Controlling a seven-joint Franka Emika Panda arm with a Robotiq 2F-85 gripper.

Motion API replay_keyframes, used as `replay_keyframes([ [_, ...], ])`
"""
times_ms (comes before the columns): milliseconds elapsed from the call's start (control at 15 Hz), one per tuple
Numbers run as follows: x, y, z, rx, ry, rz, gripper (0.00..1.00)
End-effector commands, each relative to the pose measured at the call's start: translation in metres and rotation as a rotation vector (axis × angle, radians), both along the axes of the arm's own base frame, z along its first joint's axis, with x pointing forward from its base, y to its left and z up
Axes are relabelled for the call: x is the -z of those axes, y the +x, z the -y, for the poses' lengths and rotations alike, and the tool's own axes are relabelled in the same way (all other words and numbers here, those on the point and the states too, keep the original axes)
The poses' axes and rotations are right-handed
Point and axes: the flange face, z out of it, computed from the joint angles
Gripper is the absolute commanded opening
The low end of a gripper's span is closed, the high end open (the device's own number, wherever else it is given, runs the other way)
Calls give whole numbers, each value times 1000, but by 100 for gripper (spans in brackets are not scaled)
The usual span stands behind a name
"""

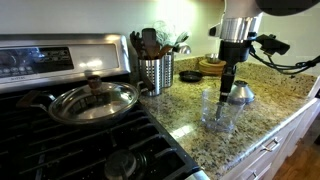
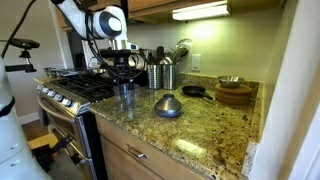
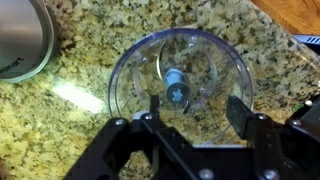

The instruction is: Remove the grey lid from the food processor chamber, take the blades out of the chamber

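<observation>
The clear food processor chamber [image 1: 220, 112] stands upright and uncovered on the granite counter; it shows in both exterior views [image 2: 125, 98]. In the wrist view I look straight down into the chamber [image 3: 215, 60] and see the blades [image 3: 177, 93], a small shaft standing at its centre. The grey lid [image 1: 241, 95] lies on the counter beside the chamber, apart from it [image 2: 168, 105], and its edge shows in the wrist view [image 3: 20, 40]. My gripper [image 1: 228, 84] hangs directly over the chamber's mouth [image 2: 124, 76]. It is open and empty, its fingers [image 3: 197, 108] spread on either side of the shaft.
A steel utensil holder [image 1: 155, 70] stands behind the chamber. A glass pan lid [image 1: 95, 100] sits on a pan on the stove. A dark pan [image 2: 195, 92] and a metal bowl on a round wooden stack [image 2: 235, 95] are at the counter's far end. The counter's front edge [image 1: 262, 138] is close.
</observation>
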Motion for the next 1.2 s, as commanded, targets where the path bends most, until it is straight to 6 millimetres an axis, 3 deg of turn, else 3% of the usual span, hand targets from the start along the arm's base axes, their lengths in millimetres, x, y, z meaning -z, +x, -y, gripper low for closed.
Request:
replay_keyframes([
  [0, 7, 1, 3, -18, 12, 22, 68],
  [467, 21, 3, 6, -26, 8, 20, 68],
  [600, 24, 4, 7, -29, 9, 26, 73],
  [867, 33, 10, 12, -16, 7, 21, 70],
  [1000, 37, 11, 14, -11, 7, 17, 52],
  [1067, 38, 10, 15, -11, 6, 16, 38],
  [1133, 39, 10, 15, -11, 6, 15, 31],
])
